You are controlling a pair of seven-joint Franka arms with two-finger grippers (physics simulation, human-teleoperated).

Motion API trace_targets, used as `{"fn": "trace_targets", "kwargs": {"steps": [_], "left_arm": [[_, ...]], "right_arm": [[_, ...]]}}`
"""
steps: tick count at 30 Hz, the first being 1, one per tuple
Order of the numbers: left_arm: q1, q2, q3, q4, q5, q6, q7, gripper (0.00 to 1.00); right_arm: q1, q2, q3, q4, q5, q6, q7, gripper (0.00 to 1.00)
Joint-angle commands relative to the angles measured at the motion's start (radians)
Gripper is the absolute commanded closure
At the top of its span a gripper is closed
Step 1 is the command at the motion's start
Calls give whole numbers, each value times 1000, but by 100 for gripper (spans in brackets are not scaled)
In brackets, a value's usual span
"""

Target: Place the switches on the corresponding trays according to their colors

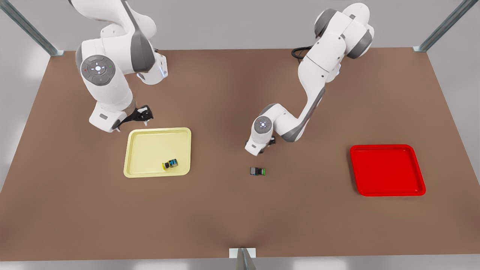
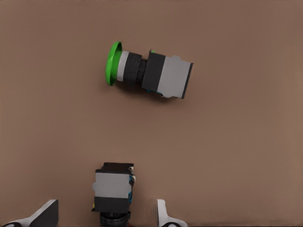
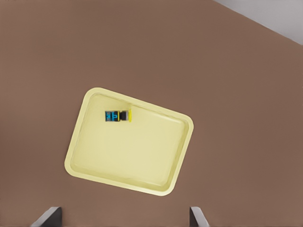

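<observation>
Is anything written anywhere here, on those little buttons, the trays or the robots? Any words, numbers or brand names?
No readable text anywhere.
Yellow switch: blue markings on its body, no legible letters.
Green switch: plain grey face, no label.
Yellow tray and red tray: blank.
Arm joints: small coloured dots, no words.

No legible text, labels, brands or numbers on any surface

We see the yellow switch point(image 1: 170, 164) lying on its side inside the pale yellow tray point(image 1: 150, 150), near one corner. The green switch point(image 1: 257, 171) lies on its side on the desk point(image 1: 225, 217), between that tray and the red tray point(image 1: 387, 169), which holds nothing. Another dark-bodied switch point(image 2: 112, 189) lies near it, its cap hidden.
</observation>
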Motion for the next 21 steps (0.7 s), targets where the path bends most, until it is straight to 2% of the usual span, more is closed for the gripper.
{"fn": "trace_targets", "kwargs": {"steps": [1, 21], "left_arm": [[0, 0, 0, 1, 17, 3, 17, 0], [3, 52, 3, 0, 17, 78, 48, 0]], "right_arm": [[1, 7, 0, 0, 0, 0, -1, 0], [-1, 71, 12, 77, 40, 11, 62, 0]]}}
